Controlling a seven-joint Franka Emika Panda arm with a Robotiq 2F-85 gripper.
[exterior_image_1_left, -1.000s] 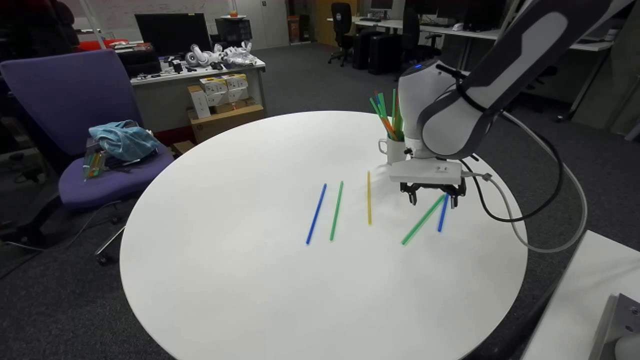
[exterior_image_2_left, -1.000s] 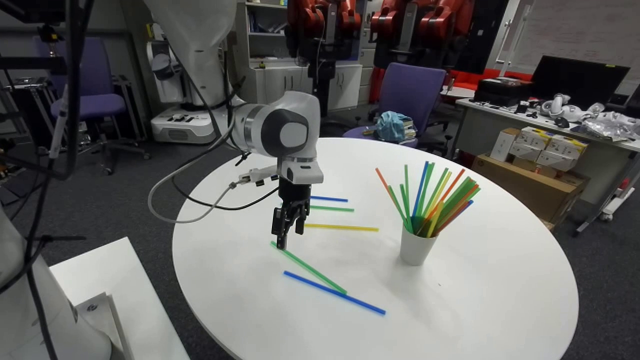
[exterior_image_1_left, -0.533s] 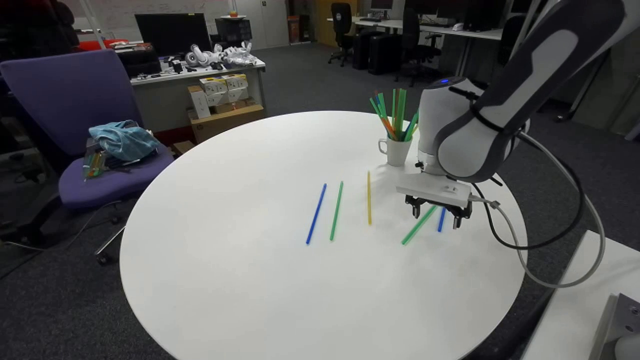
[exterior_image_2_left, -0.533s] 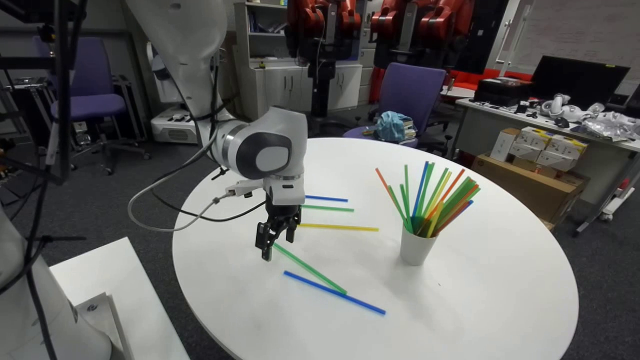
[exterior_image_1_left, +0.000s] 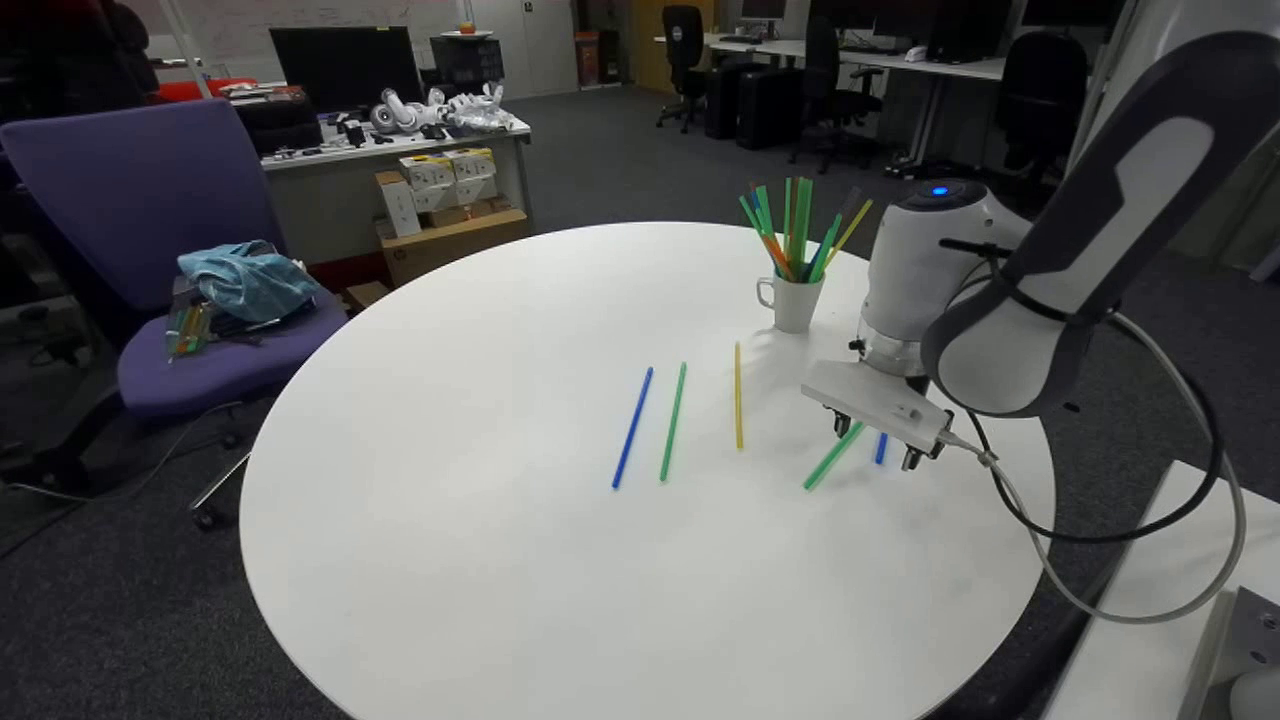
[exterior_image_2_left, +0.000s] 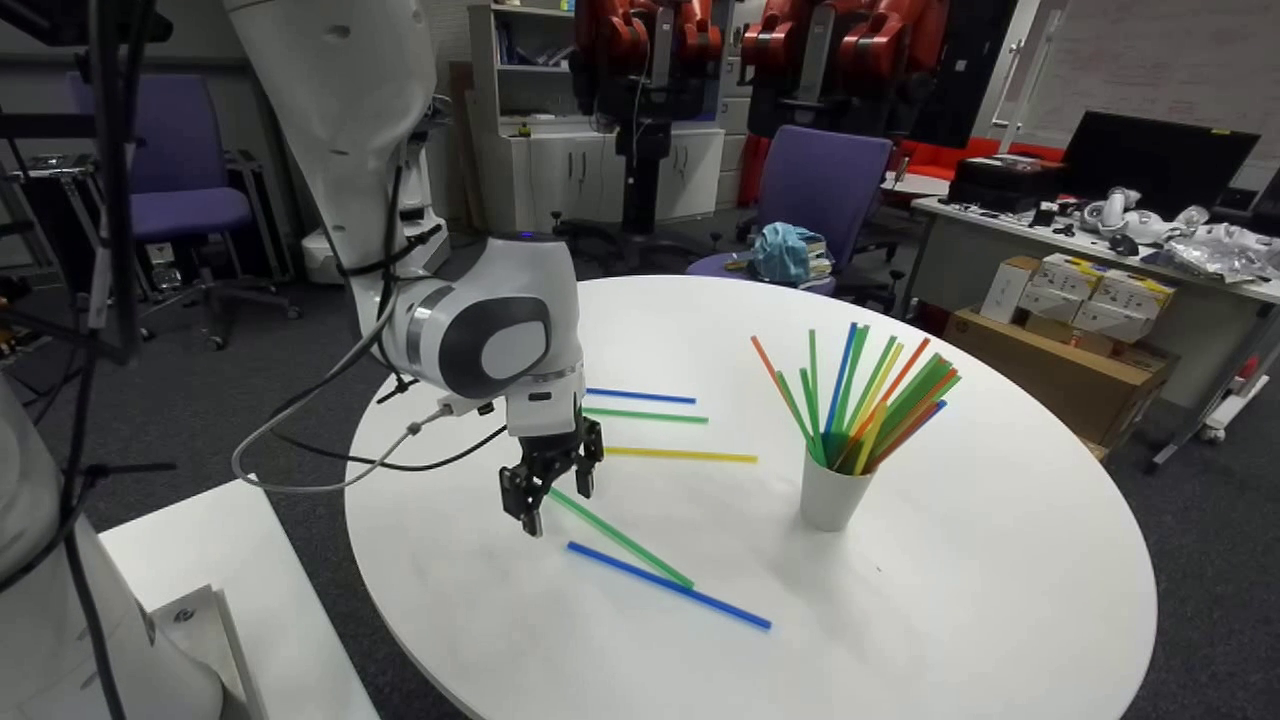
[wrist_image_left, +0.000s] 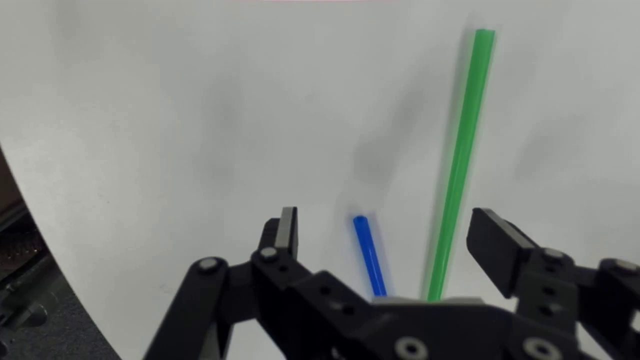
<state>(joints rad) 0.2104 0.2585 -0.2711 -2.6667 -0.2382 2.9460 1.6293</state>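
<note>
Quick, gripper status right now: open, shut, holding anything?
Gripper: open, holding nothing; a green straw and a blue straw show between its jaws in the wrist view.

The white-and-charcoal arm (exterior_image_1_left: 925, 262) wears a looping black cable (exterior_image_1_left: 1090, 541).

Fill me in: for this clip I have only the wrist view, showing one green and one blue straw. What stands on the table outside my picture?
Observer: A white mug, holding a bunch of coloured straws.

Operator: Is anything else lying loose there?

Observer: Yes, both exterior views show three more: a second blue straw, a second green straw and a yellow straw.

Operator: The tool hides where my pair runs lower down. Do they meet?

Observer: It appears so: in an exterior view, one end of your green straw seems to touch your blue straw partway along it.
</note>
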